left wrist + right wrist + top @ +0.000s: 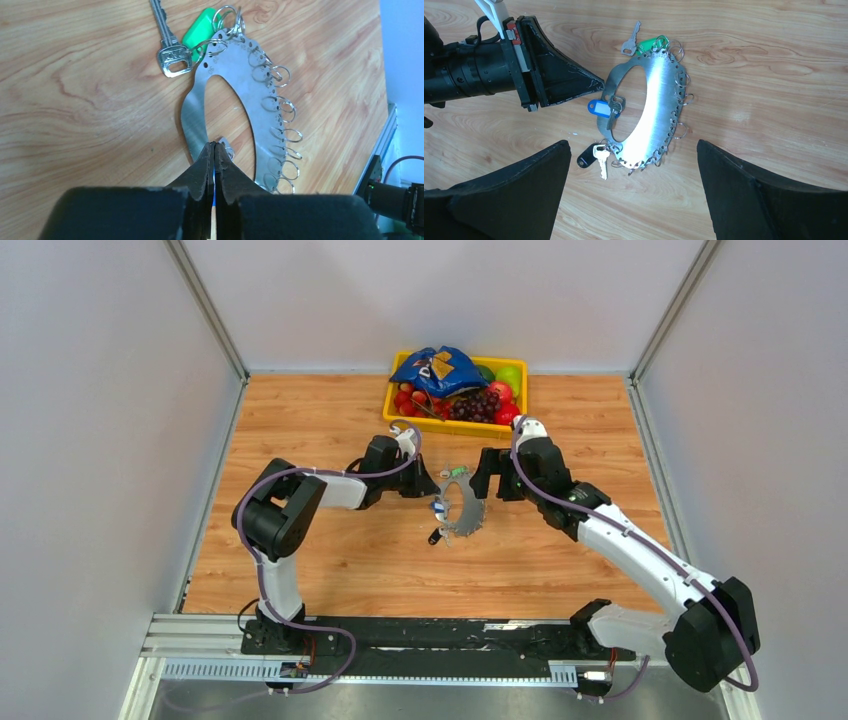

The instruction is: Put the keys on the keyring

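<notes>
The keyring point(472, 508) is a flat silver oval plate fringed with small split rings, lying on the wooden table. A green-tagged key point(651, 42) sits at its far end. A blue-tagged key point(598, 107) lies at its left rim, and a black-fobbed key point(585, 157) lies at its near end. My left gripper point(601, 84) is shut, its tips against the plate's left rim point(192, 120) just above the blue tag. Whether anything is pinched does not show. My right gripper point(634, 190) is wide open over bare wood on the plate's other side, holding nothing.
A yellow bin point(440, 425) of fruit with a blue snack bag point(438, 368) stands at the back of the table. White walls close in both sides. The metal rail point(400, 640) carrying the arm bases runs along the near edge.
</notes>
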Action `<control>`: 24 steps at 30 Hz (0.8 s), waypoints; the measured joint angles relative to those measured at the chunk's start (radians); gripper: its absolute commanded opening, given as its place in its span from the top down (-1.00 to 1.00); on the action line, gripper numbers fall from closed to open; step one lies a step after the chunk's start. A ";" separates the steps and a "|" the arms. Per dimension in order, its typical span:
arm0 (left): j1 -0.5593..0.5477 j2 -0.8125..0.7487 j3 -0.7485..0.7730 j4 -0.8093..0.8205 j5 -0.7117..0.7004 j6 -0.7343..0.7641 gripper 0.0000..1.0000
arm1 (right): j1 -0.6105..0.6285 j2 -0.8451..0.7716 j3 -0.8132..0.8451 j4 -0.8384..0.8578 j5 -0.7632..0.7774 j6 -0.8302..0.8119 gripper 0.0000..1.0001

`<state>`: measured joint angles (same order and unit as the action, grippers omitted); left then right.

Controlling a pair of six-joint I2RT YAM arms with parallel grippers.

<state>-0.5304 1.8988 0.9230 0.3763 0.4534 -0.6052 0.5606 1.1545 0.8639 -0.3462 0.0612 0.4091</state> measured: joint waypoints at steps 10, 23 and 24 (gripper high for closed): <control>0.000 -0.065 -0.032 0.006 -0.005 -0.004 0.04 | 0.000 0.037 -0.040 0.014 0.008 0.011 -0.84; 0.000 -0.318 -0.071 -0.167 -0.209 0.050 -0.35 | 0.000 0.239 -0.071 0.098 0.010 0.089 -0.17; 0.000 -0.327 -0.079 -0.175 -0.212 0.050 -0.35 | 0.000 0.254 -0.071 0.106 0.012 0.093 -0.14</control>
<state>-0.5304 1.5723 0.8444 0.2012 0.2417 -0.5549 0.5602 1.4090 0.7933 -0.2405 0.0731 0.5022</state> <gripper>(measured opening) 0.667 0.632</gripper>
